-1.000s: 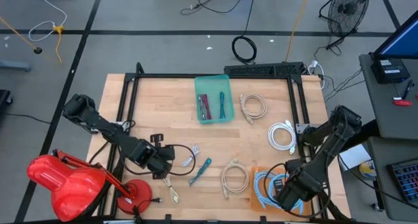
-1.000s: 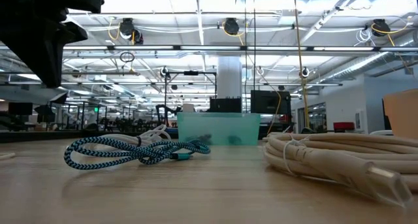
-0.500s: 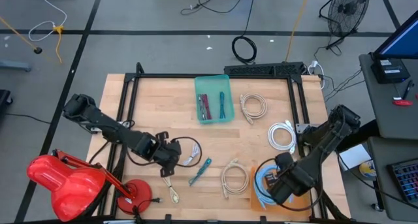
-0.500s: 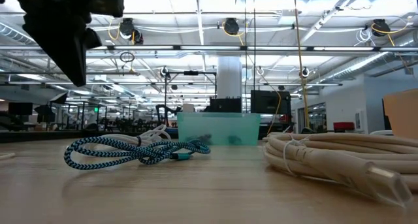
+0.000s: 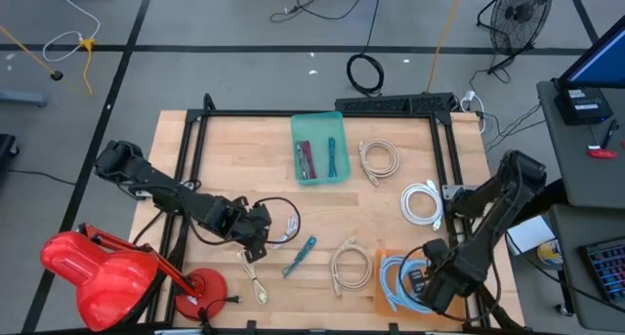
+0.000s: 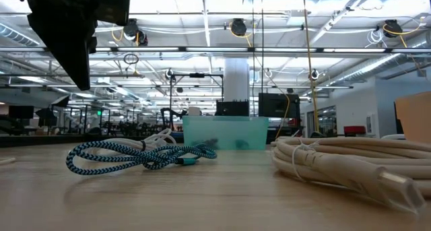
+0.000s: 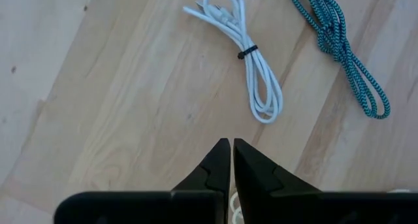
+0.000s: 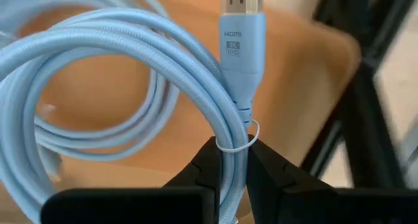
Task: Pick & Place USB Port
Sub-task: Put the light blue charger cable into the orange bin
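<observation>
Your left gripper point(image 7: 231, 160) hangs over bare wood with its fingers pressed together and nothing between them. Just ahead of it lies the small white cable point(image 7: 243, 53), tied at its middle, and beside that the teal braided cable point(image 7: 341, 49); either could be the USB lead you want, and both lie loose on the table point(image 5: 254, 149), well apart from the green bin point(image 5: 319, 147) at the far side.

Your right gripper point(image 8: 230, 166) sits over the orange tray point(image 5: 381, 298) at the near right corner, its fingers closed on the light blue cable point(image 8: 130, 87). That plug reads HDMI, and it is already lifted, on its way down to the tray.

Watch three things:
- With the left fingers shut, coming straight down would only push the white cable along the wood; you need to open first.
- The white and teal cables lie close together, so a wide grasp may snag both.
- The blue coil is looped and stiff; pulling on one strand could drag the whole bundle.
</observation>
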Robot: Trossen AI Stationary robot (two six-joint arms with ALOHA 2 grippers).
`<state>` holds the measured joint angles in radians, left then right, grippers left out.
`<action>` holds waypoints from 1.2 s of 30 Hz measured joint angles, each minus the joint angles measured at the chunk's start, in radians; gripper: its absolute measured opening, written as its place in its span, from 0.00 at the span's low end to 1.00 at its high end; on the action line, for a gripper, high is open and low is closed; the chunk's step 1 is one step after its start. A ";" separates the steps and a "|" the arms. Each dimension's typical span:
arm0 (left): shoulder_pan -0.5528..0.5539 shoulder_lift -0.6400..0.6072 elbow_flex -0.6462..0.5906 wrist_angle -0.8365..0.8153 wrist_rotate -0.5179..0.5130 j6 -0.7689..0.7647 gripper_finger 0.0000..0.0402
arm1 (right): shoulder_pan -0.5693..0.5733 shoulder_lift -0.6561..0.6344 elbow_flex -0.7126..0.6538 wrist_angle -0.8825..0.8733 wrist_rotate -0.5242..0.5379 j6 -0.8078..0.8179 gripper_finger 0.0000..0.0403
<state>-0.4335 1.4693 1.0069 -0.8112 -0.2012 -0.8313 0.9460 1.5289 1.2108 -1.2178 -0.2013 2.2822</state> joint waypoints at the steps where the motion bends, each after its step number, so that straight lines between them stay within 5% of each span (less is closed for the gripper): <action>1: 0.000 0.000 0.000 0.000 0.000 -0.002 0.05 | 0.002 -0.002 -0.028 0.042 -0.010 0.001 0.08; 6: 0.000 0.000 0.000 -0.001 0.001 -0.028 0.05 | 0.032 -0.003 -0.113 0.145 -0.045 0.017 0.08; 23: 0.030 0.000 0.000 0.000 0.013 -0.107 0.05 | 0.162 -0.003 -0.117 0.043 -0.133 0.027 0.08; 36: 0.064 0.000 0.000 0.007 0.008 -0.159 0.05 | 0.167 -0.006 -0.199 0.156 -0.112 -0.003 0.12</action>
<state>-0.3695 1.4693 1.0069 -0.8042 -0.1928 -0.9900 1.1130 1.5230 1.0113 -1.0616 -0.3138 2.2791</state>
